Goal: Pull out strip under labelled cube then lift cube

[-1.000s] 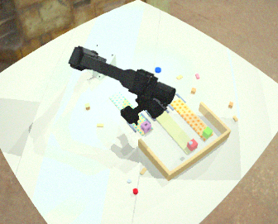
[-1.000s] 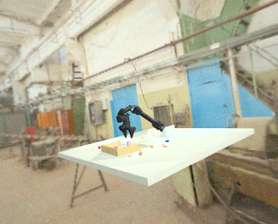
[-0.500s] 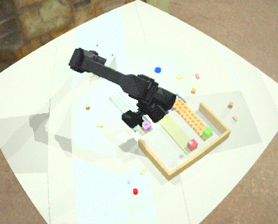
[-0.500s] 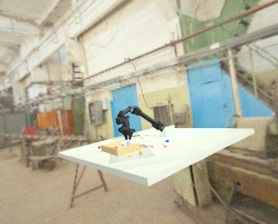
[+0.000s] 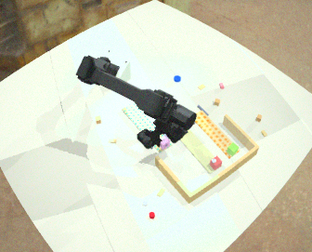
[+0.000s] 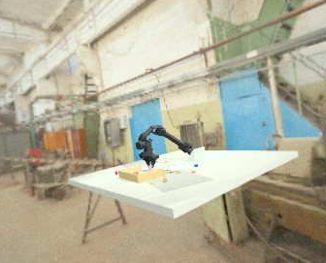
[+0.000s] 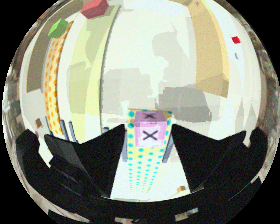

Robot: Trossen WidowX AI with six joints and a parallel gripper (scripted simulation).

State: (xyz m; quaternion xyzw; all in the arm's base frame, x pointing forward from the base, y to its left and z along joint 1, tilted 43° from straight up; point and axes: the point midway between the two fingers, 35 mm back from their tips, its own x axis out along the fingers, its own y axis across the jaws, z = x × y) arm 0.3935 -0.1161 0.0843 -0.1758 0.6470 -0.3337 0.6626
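Straddling one pink cube (image 5: 165, 142), hand (image 5: 158, 140) half-open; three cubes, three strips.

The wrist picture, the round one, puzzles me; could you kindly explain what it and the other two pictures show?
The machine is one black robot arm with a two-fingered claw, standing on a white table. The top picture looks down on the table, the exterior one shows it from across a hall, and the round one comes from a fisheye camera on the wrist, looking past the claw's dark fingers. Between them sits a pink cube marked X, on the end of a teal-dotted strip. The claw is half open around the cube, not clamped on it. Nearby, a wooden tray holds a red cube on a yellow strip and a green cube on an orange-dotted strip.
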